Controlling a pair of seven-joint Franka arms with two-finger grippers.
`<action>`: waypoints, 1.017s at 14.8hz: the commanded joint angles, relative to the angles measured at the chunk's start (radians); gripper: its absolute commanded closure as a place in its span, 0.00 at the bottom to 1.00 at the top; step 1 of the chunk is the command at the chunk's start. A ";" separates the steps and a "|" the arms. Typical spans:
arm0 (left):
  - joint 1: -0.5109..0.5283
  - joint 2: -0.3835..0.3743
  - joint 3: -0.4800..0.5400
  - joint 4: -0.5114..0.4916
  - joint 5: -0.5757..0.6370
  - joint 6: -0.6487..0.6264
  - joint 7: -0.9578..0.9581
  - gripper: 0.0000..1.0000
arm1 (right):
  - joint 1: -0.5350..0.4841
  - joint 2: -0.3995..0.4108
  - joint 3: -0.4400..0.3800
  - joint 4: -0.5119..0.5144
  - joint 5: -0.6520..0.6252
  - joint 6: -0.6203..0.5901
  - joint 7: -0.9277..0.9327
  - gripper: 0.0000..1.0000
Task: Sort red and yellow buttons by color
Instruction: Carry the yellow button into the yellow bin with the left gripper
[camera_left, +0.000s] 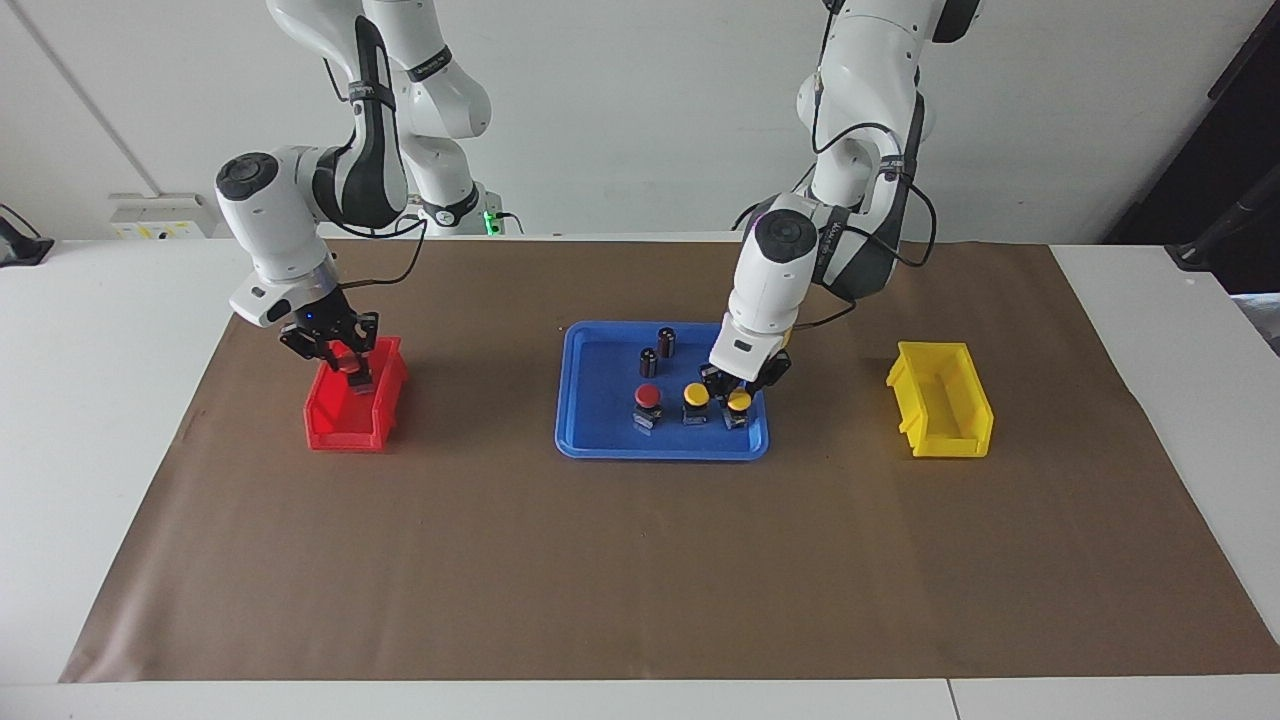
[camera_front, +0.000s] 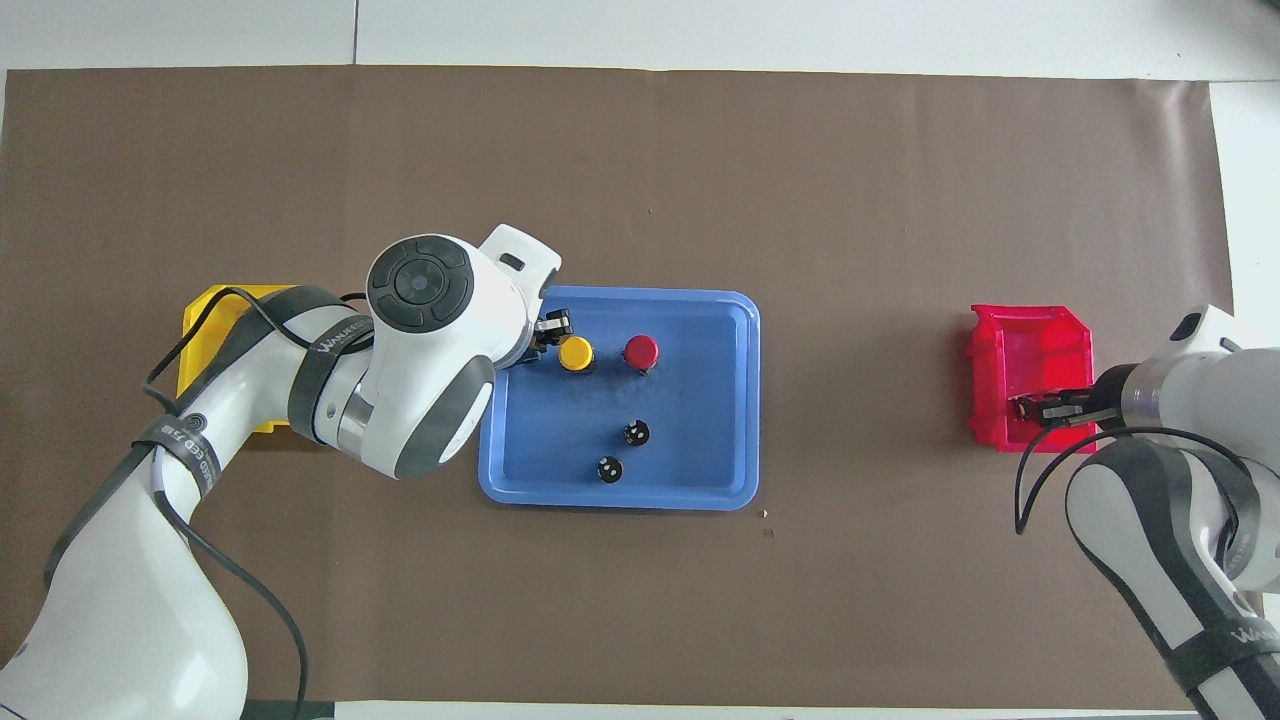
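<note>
The left gripper (camera_left: 738, 385) is clamped on a yellow button (camera_left: 739, 403) (neighbour close beside); lifting could nudge it. The right gripper (camera_left: 345, 362) grips a red button (camera_left: 350, 362) over the red bin (camera_left: 340, 425).

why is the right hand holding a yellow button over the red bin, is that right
Not quite: the button in the right hand is red, not yellow, as the facing view shows. The rest stands: that hand holds it over the red bin.
</note>
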 joint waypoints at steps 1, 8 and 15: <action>-0.008 -0.025 0.013 0.072 0.028 -0.147 -0.017 0.99 | -0.014 -0.023 0.012 -0.039 0.022 0.042 -0.025 0.79; 0.258 -0.206 0.017 0.071 0.001 -0.393 0.462 0.99 | -0.006 -0.020 0.012 -0.024 0.025 0.028 -0.027 0.44; 0.540 -0.273 0.017 -0.087 -0.041 -0.321 0.819 0.99 | 0.107 0.124 0.018 0.469 0.024 -0.430 0.146 0.27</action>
